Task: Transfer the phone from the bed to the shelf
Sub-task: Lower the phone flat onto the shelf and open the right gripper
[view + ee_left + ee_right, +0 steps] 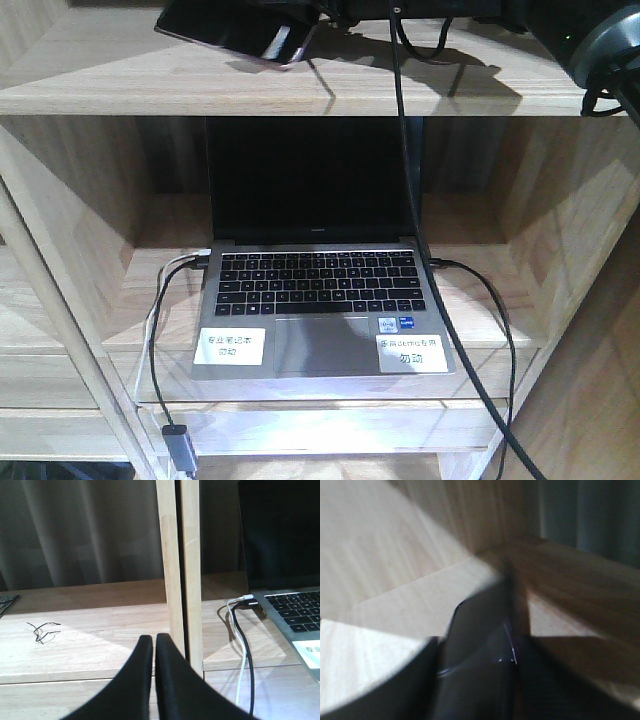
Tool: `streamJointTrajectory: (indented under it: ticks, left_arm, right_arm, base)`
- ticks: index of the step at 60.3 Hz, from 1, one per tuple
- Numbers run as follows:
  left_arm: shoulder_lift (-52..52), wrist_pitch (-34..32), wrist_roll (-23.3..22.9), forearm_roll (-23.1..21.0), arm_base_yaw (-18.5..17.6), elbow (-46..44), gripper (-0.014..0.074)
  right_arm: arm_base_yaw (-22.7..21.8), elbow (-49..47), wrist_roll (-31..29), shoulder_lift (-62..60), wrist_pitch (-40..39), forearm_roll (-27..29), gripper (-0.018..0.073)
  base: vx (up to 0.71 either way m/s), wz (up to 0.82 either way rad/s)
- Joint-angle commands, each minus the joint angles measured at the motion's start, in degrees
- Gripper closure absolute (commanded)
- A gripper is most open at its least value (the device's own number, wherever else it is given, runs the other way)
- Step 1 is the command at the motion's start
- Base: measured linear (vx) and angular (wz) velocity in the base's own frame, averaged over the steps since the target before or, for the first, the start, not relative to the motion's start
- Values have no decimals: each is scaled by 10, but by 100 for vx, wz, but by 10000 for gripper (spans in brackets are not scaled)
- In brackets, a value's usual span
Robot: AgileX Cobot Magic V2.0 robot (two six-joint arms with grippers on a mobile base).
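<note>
Right tool pinching one phone over shelf (left tool pressed together).

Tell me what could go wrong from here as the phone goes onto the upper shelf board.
1. The phone hangs tilted above the upper shelf board, held in the right gripper; released now, it could drop onto one edge and slide.
2. It sits close to the board's front edge, above the open laptop, so a slip might fall onto that.
3. The black cable hanging from the arm could snag on the board's front edge.
</note>
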Motion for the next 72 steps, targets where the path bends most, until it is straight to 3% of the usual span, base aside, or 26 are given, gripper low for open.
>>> streamJointTrajectory:
  ticks: [1,7,13,30,41,52,65,72]
  left_arm:
    - [-6,-41,-2,-3,0,-15,596]
    - [-6,-41,-2,-3,0,-15,596]
    - [-6,-41,-2,-3,0,-15,596]
    - [-6,-41,-2,-3,0,-15,596]
    - [-6,-41,-2,-3,0,-15,596]
    - [-6,-41,-2,-3,0,-15,596]
    - [-6,-41,-2,-3,0,-15,596]
    - [-6,-41,-2,-3,0,-15,596]
  right_arm:
    - [-2,-20,-8,-31,-30,30,3]
    - [-2,-20,-8,-31,-34,30,-107]
    - [-2,-20,-8,-31,-34,30,-142]
    - [-2,-20,-8,-36,-34,23,-88]
    - [-2,-20,5,-53,-30,-18,-24]
    - [-2,-20,56,-72,-20,-81,166]
    - [-2,-20,90,-96,-18,-110,573]
    - [-2,-18,99,-107,-17,-111,562]
  base:
    - [0,0]
    - [0,0]
    - [0,0]
    - [0,0]
    - [0,0]
    - [0,0]
    - [0,0]
    - [0,0]
